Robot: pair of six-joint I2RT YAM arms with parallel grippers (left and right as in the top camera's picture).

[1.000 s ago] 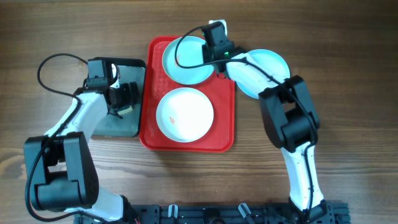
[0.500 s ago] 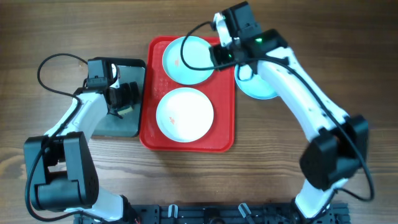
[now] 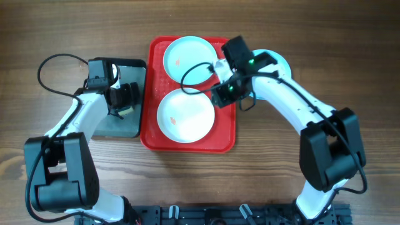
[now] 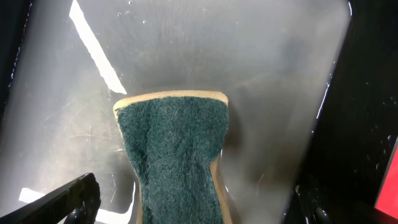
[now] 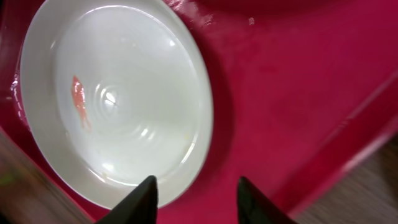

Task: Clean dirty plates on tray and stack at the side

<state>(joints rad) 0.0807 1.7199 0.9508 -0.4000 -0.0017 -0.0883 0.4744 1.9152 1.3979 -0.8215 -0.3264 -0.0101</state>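
Closest to me on the tray (image 3: 226,139) sits the white plate (image 3: 185,115), with a red smudge (image 5: 79,99) in it. It is round, so it has no long side to line up with. My right pincer (image 5: 196,190) hangs just past its far right edge, over bare tray, so the plate lies to the pincer's left and a bit back toward me. In the wrist view the rim runs right by one finger (image 5: 146,198) but is not between the two. This pincer is about half wide and holds nothing. The right arm is much nearer, so I think it should slide left to catch the rim. My left pincer (image 3: 127,97) is over the grey tray (image 3: 119,128), spread wide, with the sponge (image 4: 171,155) lying loose between its fingers. Farther out on the tray is a blue plate (image 3: 187,53). A second blue plate (image 3: 280,60) sits off the tray on the table (image 3: 350,62), partly hidden by my arm. A second ago the right pincer was up by the far blue plate. Now it has come back to the white one. The left arm has not moved.
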